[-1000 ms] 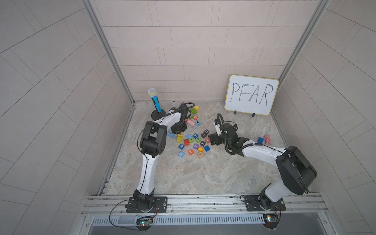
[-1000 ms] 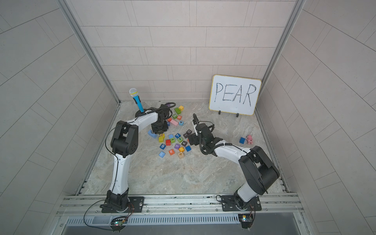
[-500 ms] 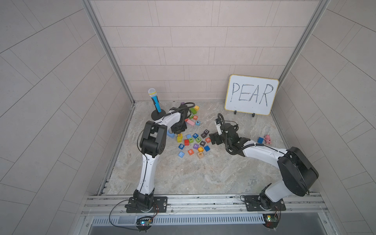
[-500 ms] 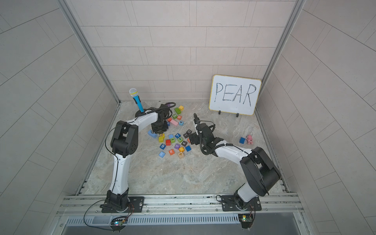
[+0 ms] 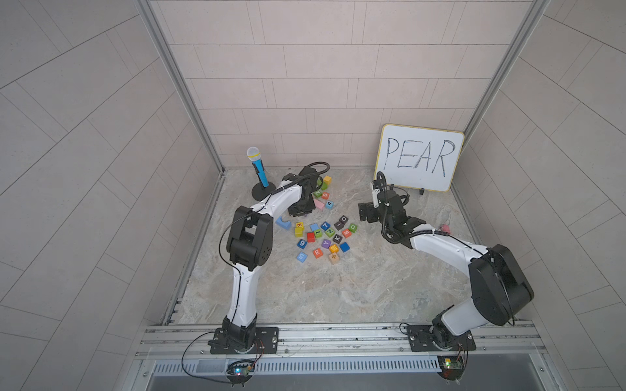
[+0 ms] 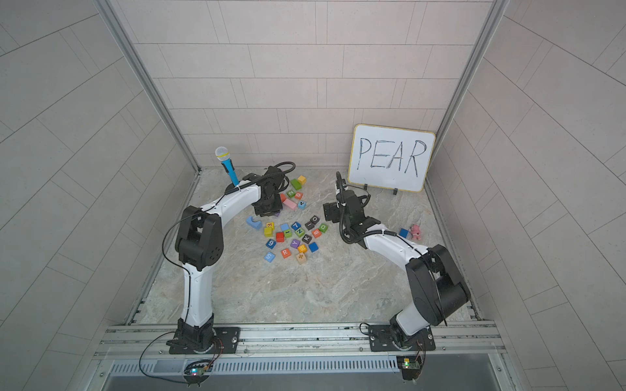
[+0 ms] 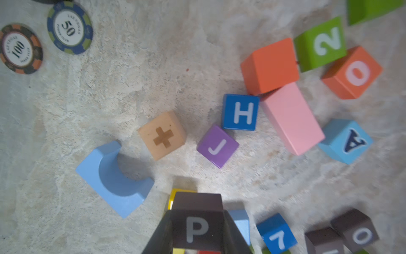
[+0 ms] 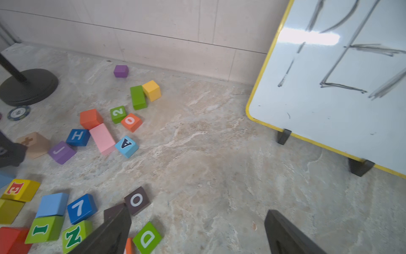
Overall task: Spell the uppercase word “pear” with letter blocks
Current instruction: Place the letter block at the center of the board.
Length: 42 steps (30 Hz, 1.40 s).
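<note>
Black P block (image 7: 198, 229) gripped by left hand (image 7: 197, 216), hidden in top views

A yellow-framed whiteboard (image 5: 420, 157) lettered PEAR stands at the marbled floor's (image 5: 338, 291) 1 o'clock, a blue toy microphone (image 5: 258, 166) on a black round stand (image 5: 261, 193) at 11, a small pink figure (image 6: 416, 232) at 3. A blue-green poker chip (image 7: 69, 28) and an orange-black poker chip (image 7: 20, 48) lie near the stand.
</note>
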Each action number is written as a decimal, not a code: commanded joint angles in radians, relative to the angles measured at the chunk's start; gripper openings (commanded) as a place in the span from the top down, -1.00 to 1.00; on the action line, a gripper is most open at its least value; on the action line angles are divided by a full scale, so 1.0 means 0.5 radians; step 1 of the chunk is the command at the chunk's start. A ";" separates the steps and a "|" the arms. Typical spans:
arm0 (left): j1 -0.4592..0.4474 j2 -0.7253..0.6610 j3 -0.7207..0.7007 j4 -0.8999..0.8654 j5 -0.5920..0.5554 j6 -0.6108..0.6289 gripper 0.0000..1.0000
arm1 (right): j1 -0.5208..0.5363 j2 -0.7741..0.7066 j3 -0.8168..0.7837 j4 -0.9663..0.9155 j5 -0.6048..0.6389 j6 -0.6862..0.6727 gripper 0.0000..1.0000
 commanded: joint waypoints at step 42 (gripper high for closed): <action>-1.060 1.117 1.348 0.358 -0.030 -0.201 0.55 | -0.513 -1.039 -1.277 -0.114 0.024 0.826 -1.00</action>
